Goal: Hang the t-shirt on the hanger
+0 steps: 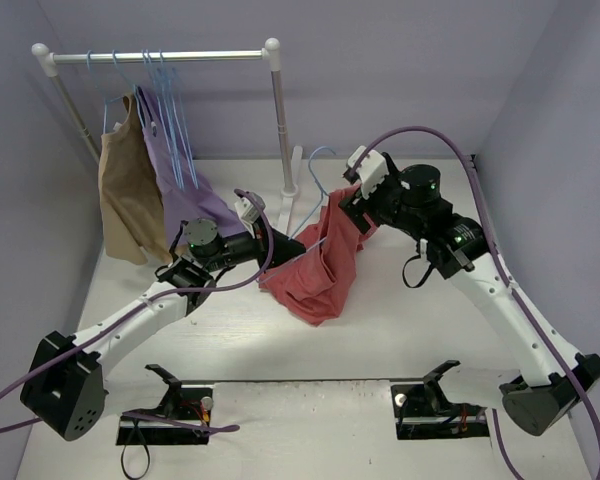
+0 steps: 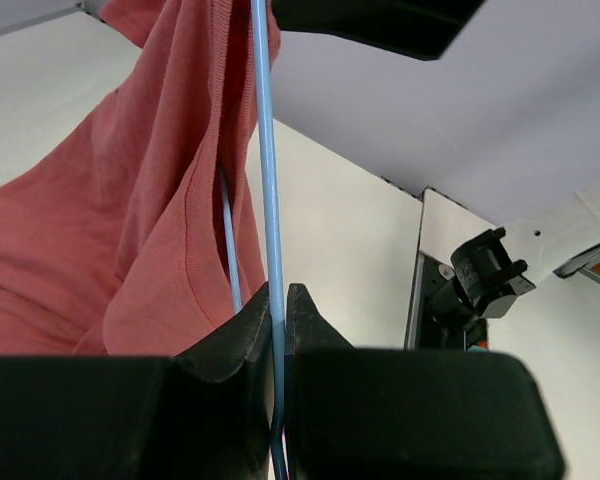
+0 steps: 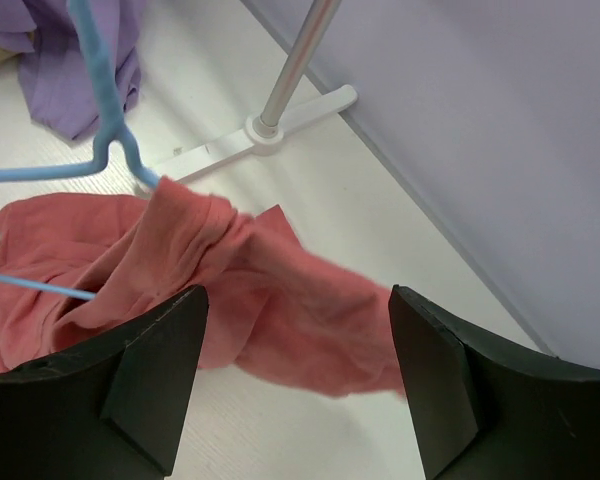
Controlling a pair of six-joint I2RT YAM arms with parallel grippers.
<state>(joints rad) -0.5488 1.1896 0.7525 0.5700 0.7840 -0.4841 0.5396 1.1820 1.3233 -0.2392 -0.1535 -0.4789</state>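
Note:
The salmon-red t-shirt (image 1: 318, 272) hangs bunched over a light-blue hanger (image 1: 318, 165) held up above the table's middle. My left gripper (image 1: 283, 243) is shut on the hanger's thin bar; in the left wrist view the bar (image 2: 270, 150) runs straight up out of the shut gripper (image 2: 277, 292), with the shirt (image 2: 150, 200) draped to its left. My right gripper (image 1: 348, 205) is open at the shirt's upper right. In the right wrist view the wide-open gripper (image 3: 297, 292) frames a fold of the shirt (image 3: 280, 300) below it without holding it, and the hanger's neck (image 3: 105, 150) shows at the upper left.
A white clothes rack (image 1: 160, 57) stands at the back left with a tan garment (image 1: 125, 190), a lilac-purple garment (image 1: 180, 175) and spare blue hangers (image 1: 165, 80). Its foot (image 1: 290, 190) lies just behind the shirt and also shows in the right wrist view (image 3: 280, 120). Walls close the right side and the back.

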